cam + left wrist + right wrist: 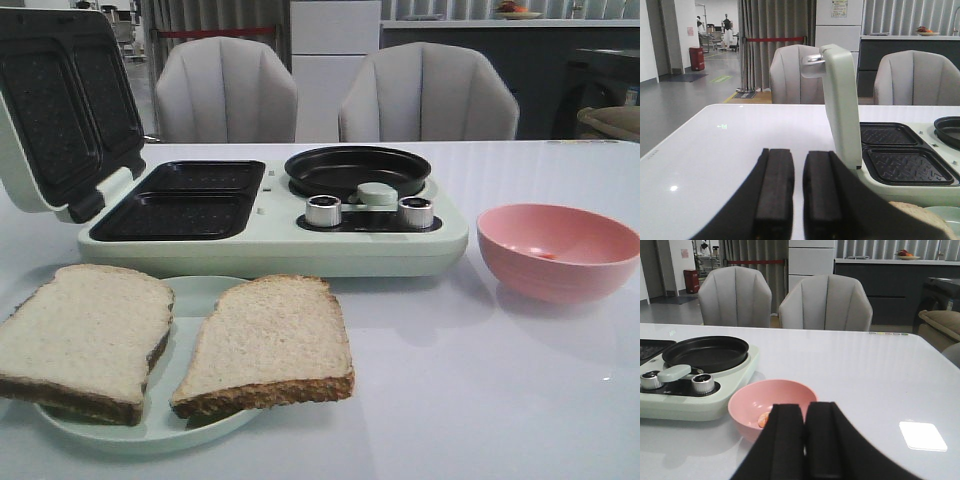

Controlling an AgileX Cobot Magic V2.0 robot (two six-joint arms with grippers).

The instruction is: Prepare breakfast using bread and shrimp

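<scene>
Shrimp (763,419) lies in the pink bowl (771,405), at eleven o'clock just beyond the right gripper (804,440), whose jaws are part open and empty; the right arm is nearer.

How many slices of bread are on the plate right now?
2. One slice lies on the left side of the pale green plate, overhanging its rim; the other slice lies on the right side, apart from it. None appears hidden.
</scene>
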